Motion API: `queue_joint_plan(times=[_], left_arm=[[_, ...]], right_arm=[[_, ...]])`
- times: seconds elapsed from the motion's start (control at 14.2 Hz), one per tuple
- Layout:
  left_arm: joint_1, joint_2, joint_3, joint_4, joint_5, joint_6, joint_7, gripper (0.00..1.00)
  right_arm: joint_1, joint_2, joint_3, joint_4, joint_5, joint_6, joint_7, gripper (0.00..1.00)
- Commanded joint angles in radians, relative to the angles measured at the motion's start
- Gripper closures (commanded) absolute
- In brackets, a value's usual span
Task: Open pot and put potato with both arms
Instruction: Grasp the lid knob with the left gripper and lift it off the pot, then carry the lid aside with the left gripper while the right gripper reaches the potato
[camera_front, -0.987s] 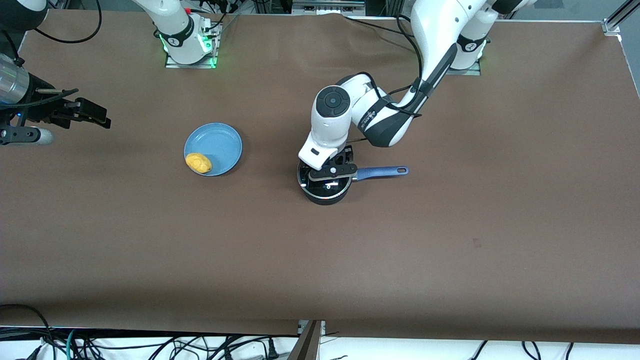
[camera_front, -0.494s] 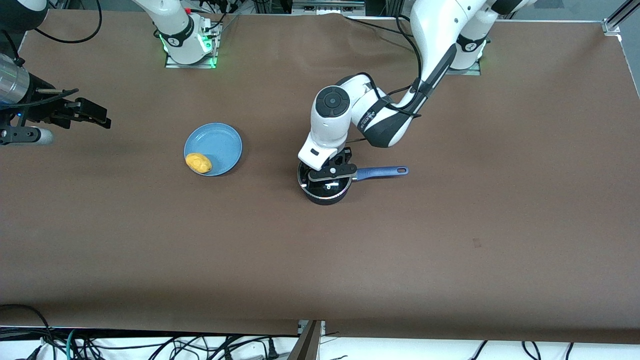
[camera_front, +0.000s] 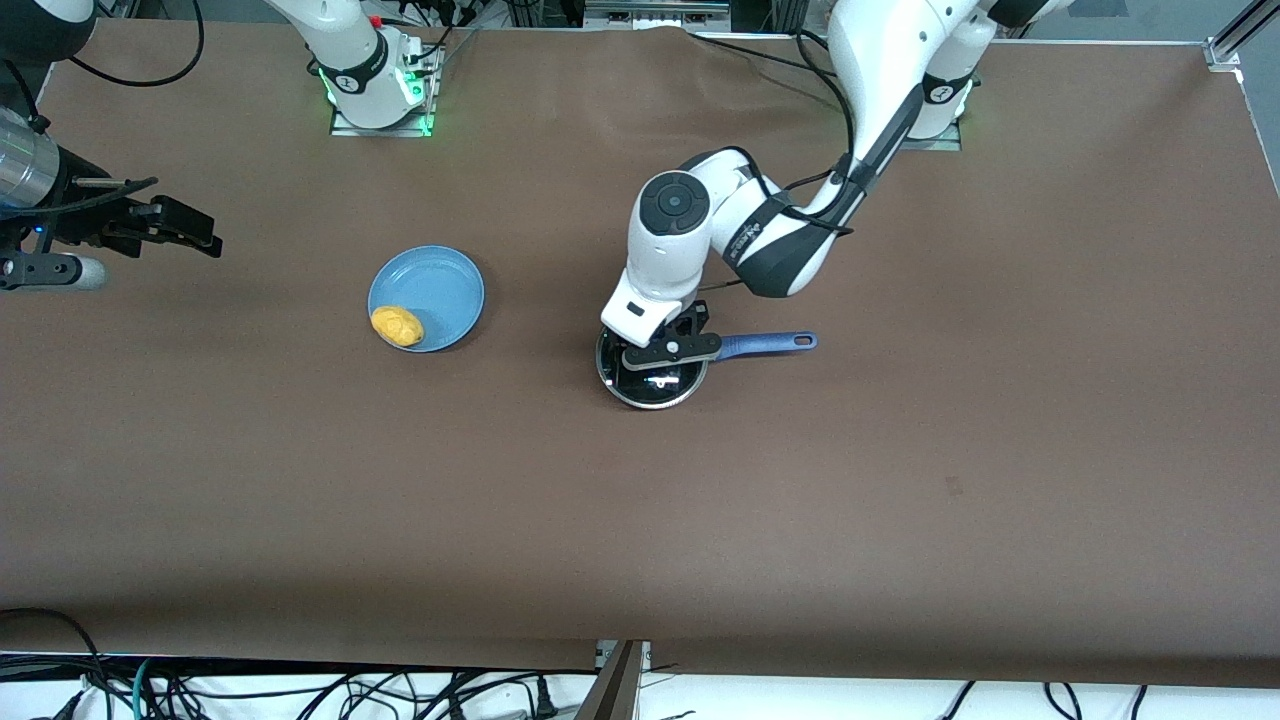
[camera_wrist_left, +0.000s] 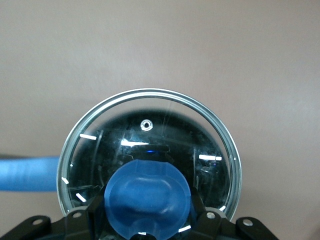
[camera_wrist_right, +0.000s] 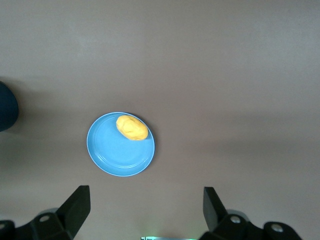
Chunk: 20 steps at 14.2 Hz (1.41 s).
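Left end effector: you have it straight over the pot, its fingers closed around the lid's blue knob.
Lid: glass with a metal rim, directly under your left end effector; in the left wrist view its rim ring is whole and the pot's dark inside shows through the glass. From the front you cannot tell whether it rests on the pot or hangs just above it.
Pot: black and round, standing on the worktop beneath the left end effector, about midway between the two ends of the worktop.
Pot handle: long, blue and straight, running out from beside your left end effector toward the left arm's end of the worktop; it shows as a blue bar in the left wrist view.
Right end effector: you have this one waiting up in the air over the right arm's end of the worktop, fingers spread wide and holding nothing.
Plate: flat and light blue, on the worktop between your two end effectors, well apart from the pot.
Potato: yellow-orange lump lying on the plate, at the rim nearer the front camera and toward the right end effector's side.
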Motion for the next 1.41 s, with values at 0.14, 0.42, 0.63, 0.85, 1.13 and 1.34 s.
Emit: queue_joint_plan(times=[0.14, 0.42, 0.63, 0.85, 1.13, 1.34], left_arm=[[0.19, -0.146, -0.005, -0.063, 0.005, -0.053, 0.259, 0.51], [0.385, -0.24, 0.07, -0.159, -0.144, -0.054, 0.778, 0.51], [0.476, -0.266, 0.15, -0.234, -0.199, -0.053, 1.024, 0.51], [0.528, -0.275, 0.218, -0.309, -0.201, -0.037, 1.196, 0.51], [0.602, -0.283, 0.262, -0.433, -0.248, 0.116, 1.431, 0.51], [0.634, -0.281, 0.285, -0.496, -0.26, 0.18, 1.499, 0.51]], right_arm=[[-0.002, -0.021, 0.007, -0.024, -0.016, -0.002, 0.001, 0.0], [0.007, 0.005, 0.008, -0.027, -0.014, -0.041, 0.001, 0.0], [0.063, 0.035, 0.01, -0.053, -0.016, -0.121, -0.128, 0.0], [0.082, 0.028, 0.037, -0.162, -0.022, 0.005, -0.286, 0.0], [0.082, -0.008, 0.113, -0.357, -0.093, 0.231, -0.488, 0.0], [0.082, -0.017, 0.126, -0.557, -0.099, 0.499, -0.585, 0.0]])
